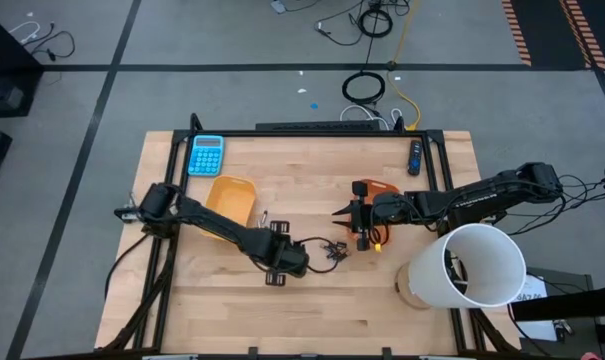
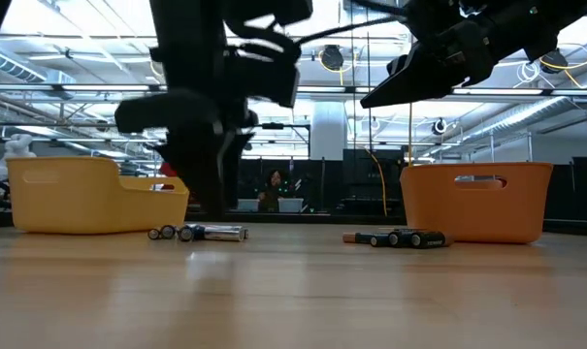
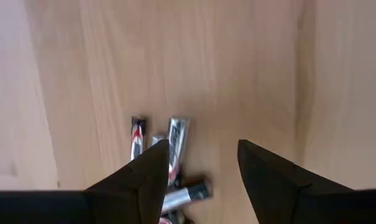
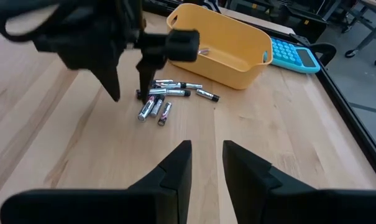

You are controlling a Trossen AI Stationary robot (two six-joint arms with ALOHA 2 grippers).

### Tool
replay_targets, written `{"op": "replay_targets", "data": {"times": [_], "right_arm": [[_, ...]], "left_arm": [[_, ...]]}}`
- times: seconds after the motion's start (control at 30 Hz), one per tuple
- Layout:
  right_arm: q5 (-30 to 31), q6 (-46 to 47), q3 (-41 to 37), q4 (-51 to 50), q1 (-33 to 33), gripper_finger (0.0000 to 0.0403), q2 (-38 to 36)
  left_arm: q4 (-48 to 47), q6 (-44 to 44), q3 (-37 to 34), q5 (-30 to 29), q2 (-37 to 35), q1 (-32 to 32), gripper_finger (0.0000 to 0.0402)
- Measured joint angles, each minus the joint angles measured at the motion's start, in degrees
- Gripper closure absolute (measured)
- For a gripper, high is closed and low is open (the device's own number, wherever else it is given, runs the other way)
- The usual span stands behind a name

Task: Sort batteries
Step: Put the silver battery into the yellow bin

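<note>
A small heap of batteries (image 4: 163, 99) lies on the wooden table in front of the yellow tray (image 4: 219, 43). My left gripper (image 3: 203, 149) points down over the heap's edge, open. One finger stands over the batteries (image 3: 175, 140), the other over bare wood, and I see no touch. In the low view its fingers (image 2: 215, 199) end just above the batteries (image 2: 201, 233). A second small group of batteries (image 2: 400, 237) lies by the orange tray (image 2: 477, 199). My right gripper (image 4: 206, 152) hovers near the orange tray (image 1: 380, 187), open by a narrow gap with nothing in it.
A blue calculator (image 1: 206, 155) lies at the far left beside the yellow tray (image 1: 232, 198). A dark remote-like stick (image 1: 414, 157) lies at the far right. A wide white tube (image 1: 472, 265) stands at the near right. A person (image 2: 274, 189) sits far behind the table.
</note>
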Motion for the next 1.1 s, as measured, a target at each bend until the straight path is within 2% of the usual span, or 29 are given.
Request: {"op": "replay_targets", "data": {"times": [0.33,0.53,0.77,1.1], "right_arm": [[0.0,-0.2,0.0,0.0,0.0,0.0319,0.0],[0.0,-0.3,0.0,0.0,0.0,0.0319,0.0],[0.0,-0.4,0.0,0.0,0.0,0.0319,0.0],[0.0,-0.5,0.0,0.0,0.0,0.0319,0.0]], "left_arm": [[1.4,5.7,-0.3,0.2,2.2,1.6,0.0201],[1.9,7.7,-0.9,5.8,2.2,3.0,0.0201],[2.0,12.9,-1.1,7.9,2.2,3.9,0.0204],[-1.1,19.9,-1.1,8.4,2.2,4.2,0.0274]]}}
